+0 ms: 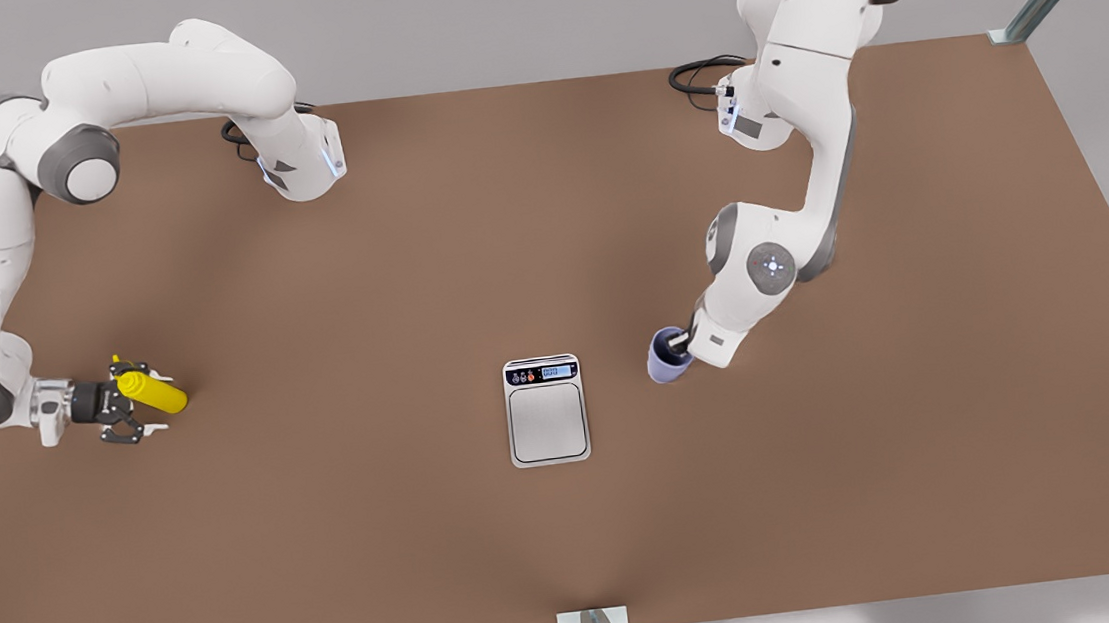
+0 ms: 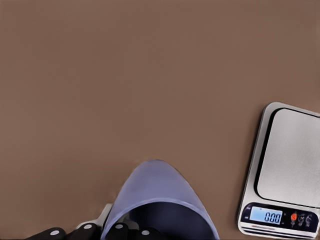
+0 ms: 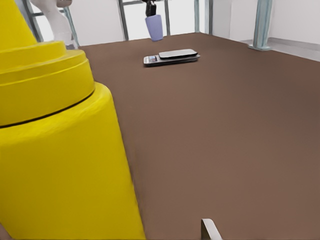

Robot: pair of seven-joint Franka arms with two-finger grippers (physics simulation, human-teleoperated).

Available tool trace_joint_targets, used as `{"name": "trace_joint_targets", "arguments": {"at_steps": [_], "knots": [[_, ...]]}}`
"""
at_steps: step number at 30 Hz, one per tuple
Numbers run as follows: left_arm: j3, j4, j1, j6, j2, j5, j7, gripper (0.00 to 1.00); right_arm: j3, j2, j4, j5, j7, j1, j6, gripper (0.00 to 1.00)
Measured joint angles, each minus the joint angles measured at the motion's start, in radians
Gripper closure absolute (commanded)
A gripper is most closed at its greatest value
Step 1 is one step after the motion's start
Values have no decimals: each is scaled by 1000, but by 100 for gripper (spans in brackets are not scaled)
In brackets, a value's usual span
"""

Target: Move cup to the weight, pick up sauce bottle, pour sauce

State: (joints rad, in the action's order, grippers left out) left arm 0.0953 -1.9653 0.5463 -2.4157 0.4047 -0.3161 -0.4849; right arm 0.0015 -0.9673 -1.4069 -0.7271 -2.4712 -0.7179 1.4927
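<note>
While my left gripper (image 1: 683, 342) grasps the cup (image 1: 667, 356), the weight (image 1: 546, 411) lies just beside it toward the front view's left; my right gripper (image 1: 126, 401) clasps the sauce bottle (image 1: 153, 392).

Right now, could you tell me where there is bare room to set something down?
Free: the scale's plate, and the table between bottle and scale. Crowded: around the right gripper at the bottle, and the left gripper at the cup beside the scale.
</note>
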Motion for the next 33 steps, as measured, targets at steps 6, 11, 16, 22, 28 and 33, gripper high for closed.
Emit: {"name": "trace_joint_targets", "arguments": {"at_steps": [6, 11, 16, 22, 28, 33], "knots": [[0, 182, 86, 0, 122, -2, -203, 79, 0, 1, -3, 0, 2, 6, -5, 37], [3, 368, 182, 7, 232, 0, -430, 79, 0, 2, -3, -1, 18, 6, -5, 41], [3, 523, 248, 90, 326, 50, -625, 79, 0, 5, -1, -1, 29, 7, -5, 43], [3, 625, 261, 91, 398, 101, -735, 79, 17, 56, 9, 3, 155, 8, -9, 44], [3, 664, 286, 90, 442, 109, -773, 70, 24, 200, 147, 66, 499, 197, -13, 45], [4, 675, 290, 87, 456, 101, -786, 44, 27, 340, 145, 287, 762, 441, 164, 45]]}}
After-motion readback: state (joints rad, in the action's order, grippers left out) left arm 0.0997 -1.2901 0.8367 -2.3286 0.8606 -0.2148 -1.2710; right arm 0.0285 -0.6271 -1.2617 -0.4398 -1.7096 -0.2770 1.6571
